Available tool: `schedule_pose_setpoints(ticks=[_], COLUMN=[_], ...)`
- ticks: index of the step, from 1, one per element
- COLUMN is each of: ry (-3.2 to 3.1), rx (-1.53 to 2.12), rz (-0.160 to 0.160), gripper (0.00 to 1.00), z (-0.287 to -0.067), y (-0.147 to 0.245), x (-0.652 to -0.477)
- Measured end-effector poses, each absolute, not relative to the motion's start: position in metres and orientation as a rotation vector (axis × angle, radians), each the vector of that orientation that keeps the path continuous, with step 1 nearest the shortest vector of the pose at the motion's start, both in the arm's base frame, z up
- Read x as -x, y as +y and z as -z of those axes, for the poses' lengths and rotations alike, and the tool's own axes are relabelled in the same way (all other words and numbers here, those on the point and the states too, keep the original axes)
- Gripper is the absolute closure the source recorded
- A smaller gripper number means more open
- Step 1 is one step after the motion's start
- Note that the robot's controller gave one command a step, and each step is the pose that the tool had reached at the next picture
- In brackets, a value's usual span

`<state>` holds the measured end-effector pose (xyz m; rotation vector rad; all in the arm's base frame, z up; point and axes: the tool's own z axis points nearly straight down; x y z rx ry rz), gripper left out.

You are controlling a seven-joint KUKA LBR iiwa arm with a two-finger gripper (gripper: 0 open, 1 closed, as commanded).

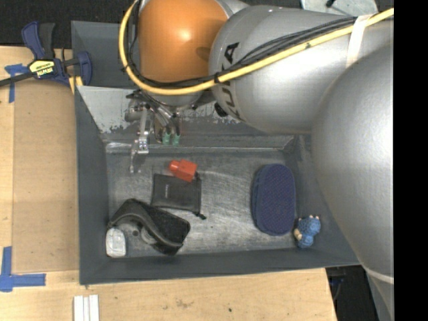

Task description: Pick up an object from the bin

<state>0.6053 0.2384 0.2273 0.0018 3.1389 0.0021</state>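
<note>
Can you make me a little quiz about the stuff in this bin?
1. True or false: the small red block lies nearer the gripper than the dark blue oval pad does.
2. What lies in the view's lower left corner of the bin? A) a small white thing B) a yellow ball C) a green cup
3. What colour is the little toy beside the oval pad?
Key: 1 true; 2 A; 3 blue.

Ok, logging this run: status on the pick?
Pincer at upper left of the bin. Nearest: small red block, black square pouch beside it. Nothing in between.
</note>
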Motion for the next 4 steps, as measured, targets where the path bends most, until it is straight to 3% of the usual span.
schedule_pose_setpoints(ticks=[1, 2, 3, 4], ry=[3.147, 3.119, 3.1, 3.081], rx=[0.093, 0.306, 0.303, 0.534], rz=[0.008, -0.009, -0.008, 0.004], gripper=[0.0, 0.0, 1.0, 1.0], z=[-0.134, -0.073, -0.078, -0.22], y=[0.161, 0.113, 0.114, 0.057], x=[-0.578, -0.58, -0.585, -0.622])
